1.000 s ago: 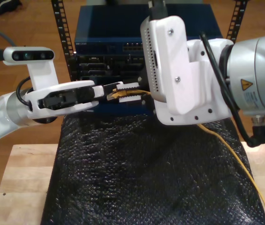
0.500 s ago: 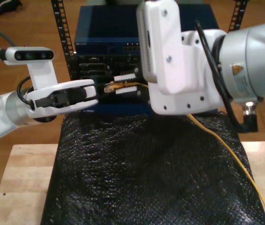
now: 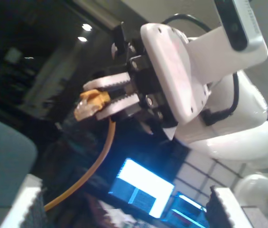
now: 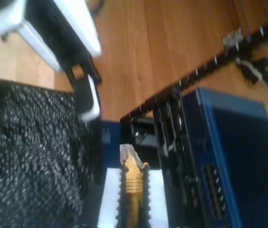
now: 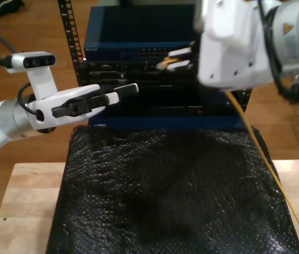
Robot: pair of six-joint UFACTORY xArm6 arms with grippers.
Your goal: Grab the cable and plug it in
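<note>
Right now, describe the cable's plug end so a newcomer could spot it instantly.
Find the blue rack unit behind the black mat. At its front, towards the exterior view's right, my second gripper pinches the yellow cable in white fingers; its tip alone is clear plastic.

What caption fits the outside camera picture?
My second gripper holds the yellow cable up by the blue rack box.

The second gripper (image 5: 177, 58), clamped on the cable (image 5: 255, 143) just behind its plug (image 5: 162, 64), has lifted and swung toward the exterior view's right; the plug now hangs in front of the blue rack unit (image 5: 138, 37), no longer beside the first gripper (image 5: 118, 93). The first gripper has let go, its jaws parted and apart from the cable.
</note>
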